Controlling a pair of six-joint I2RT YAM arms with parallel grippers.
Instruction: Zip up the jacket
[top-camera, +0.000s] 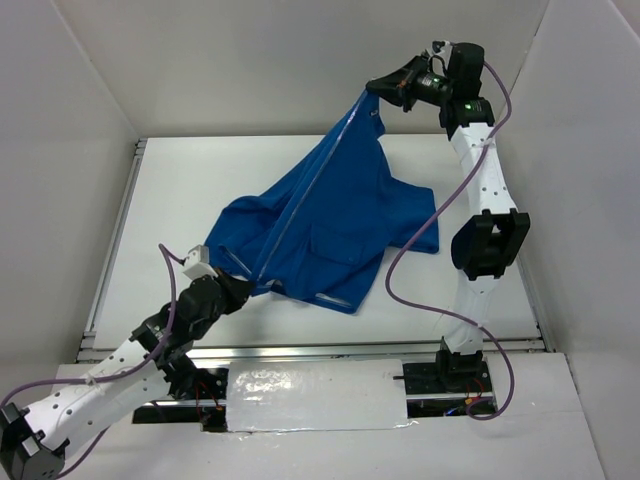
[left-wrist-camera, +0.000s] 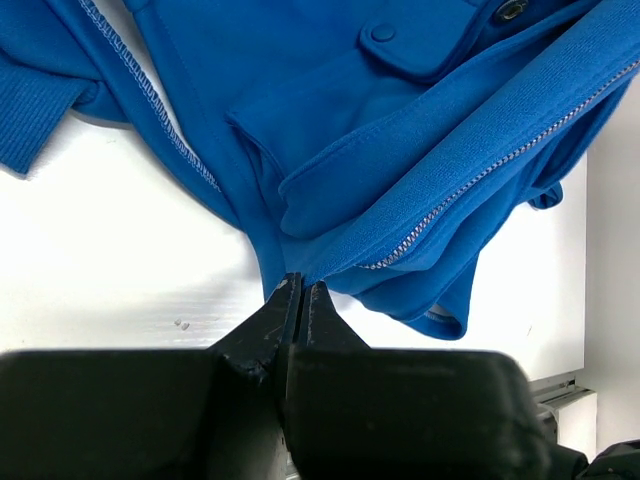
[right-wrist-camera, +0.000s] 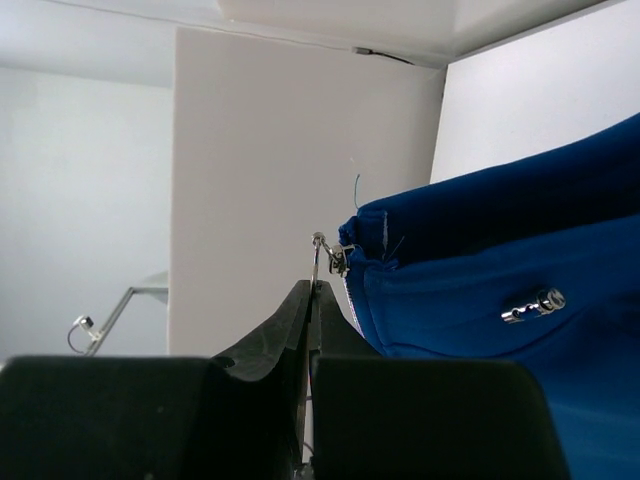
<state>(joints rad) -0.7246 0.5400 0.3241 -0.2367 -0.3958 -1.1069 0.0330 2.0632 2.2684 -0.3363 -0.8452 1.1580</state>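
The royal-blue jacket (top-camera: 340, 215) is stretched diagonally over the white table, its light zipper (top-camera: 300, 205) running from near left to far right. My left gripper (top-camera: 240, 285) is shut on the jacket's bottom hem by the zipper's lower end (left-wrist-camera: 385, 262). My right gripper (top-camera: 385, 88) is raised at the far right, shut on the metal zipper pull (right-wrist-camera: 318, 262) at the collar end of the jacket (right-wrist-camera: 500, 300). The zipper looks closed along its visible length.
White walls enclose the table (top-camera: 160, 210) on the left, back and right. A metal rail (top-camera: 330, 350) runs along the near edge. Purple cables (top-camera: 400, 260) hang by the right arm. A silver snap (right-wrist-camera: 535, 304) shows on the jacket.
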